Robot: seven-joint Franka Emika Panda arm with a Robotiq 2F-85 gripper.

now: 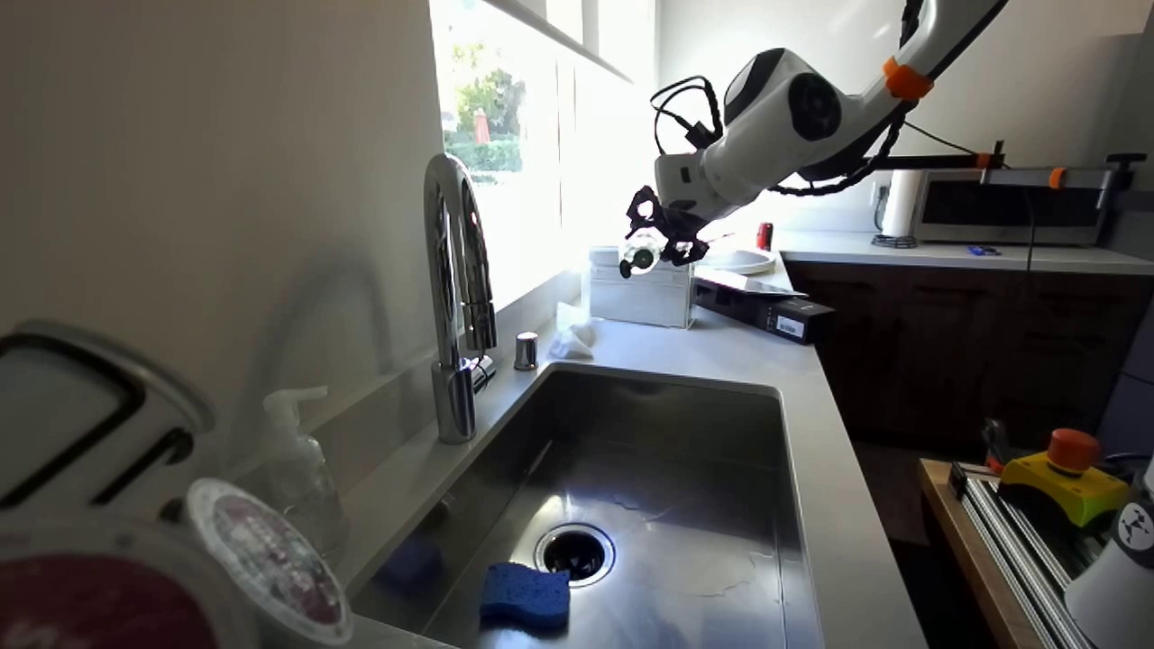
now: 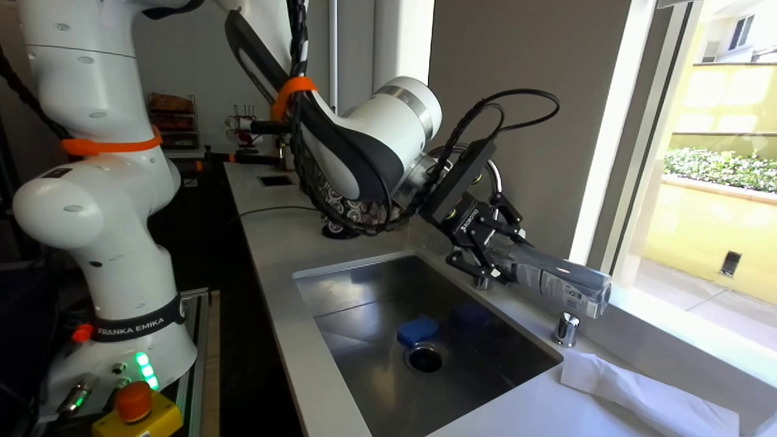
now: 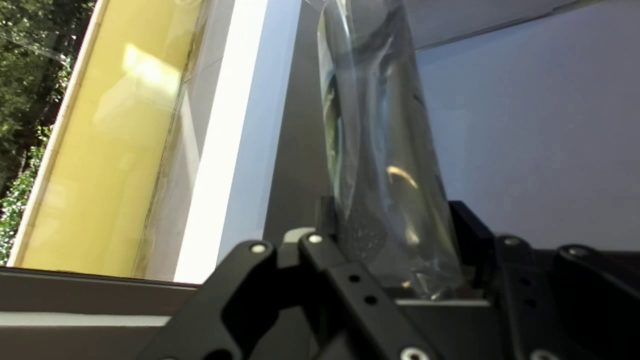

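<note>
My gripper (image 2: 513,261) is shut around one end of a long, clear plastic object (image 2: 561,282), with a finger pressed against each side of it. Printed marks show on its side in an exterior view; whether it is a bottle or a wrapped package I cannot tell. In the wrist view the shiny clear object (image 3: 380,125) stretches away from between the black fingers (image 3: 470,235), its far end cut off by the frame. The gripper holds it in the air, tilted slightly downward, beside the window and above the counter's back edge. Glare partly hides the held end in an exterior view (image 1: 642,257).
Below lies a steel sink (image 1: 685,505) with a blue sponge (image 1: 526,599) near the drain. A chrome faucet (image 1: 442,288), a short chrome cap (image 2: 566,329) and a crumpled white paper (image 2: 643,388) line the window side. A white bin (image 1: 640,297) and black box (image 1: 766,311) stand beyond.
</note>
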